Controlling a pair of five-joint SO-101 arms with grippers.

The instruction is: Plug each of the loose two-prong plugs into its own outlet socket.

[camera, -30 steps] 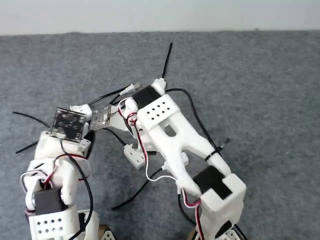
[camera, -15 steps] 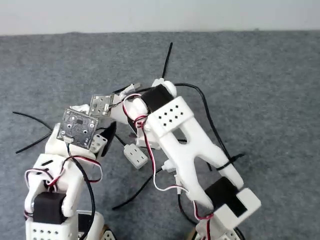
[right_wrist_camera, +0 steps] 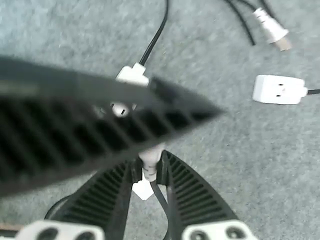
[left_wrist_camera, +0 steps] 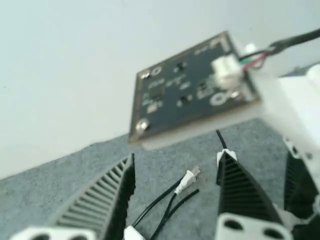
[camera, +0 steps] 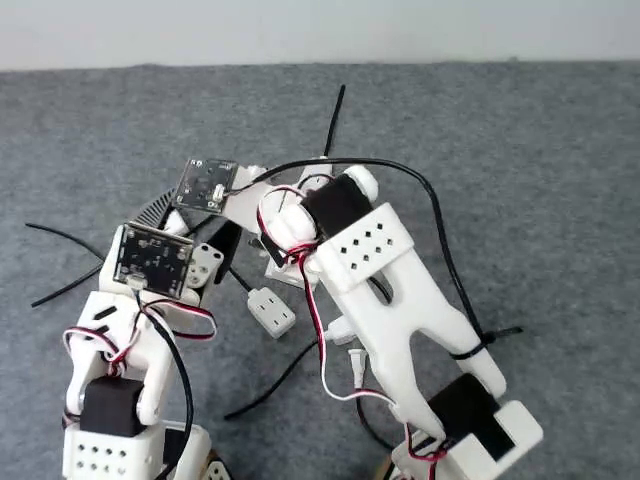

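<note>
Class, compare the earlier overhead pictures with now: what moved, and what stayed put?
The right arm's wrist, carrying its square camera board, swung toward the table's far side, its elbow drawing back. The left arm's dark camera board shifted slightly. No grasp or release is visible; the right gripper holds a white plug. The white outlet block stayed put.

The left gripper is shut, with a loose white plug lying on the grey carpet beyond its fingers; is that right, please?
Not quite: the left gripper is open, its jaws wide apart with nothing held between them, as the left wrist view shows. The loose white plug does lie on the grey carpet beyond its fingers.
</note>
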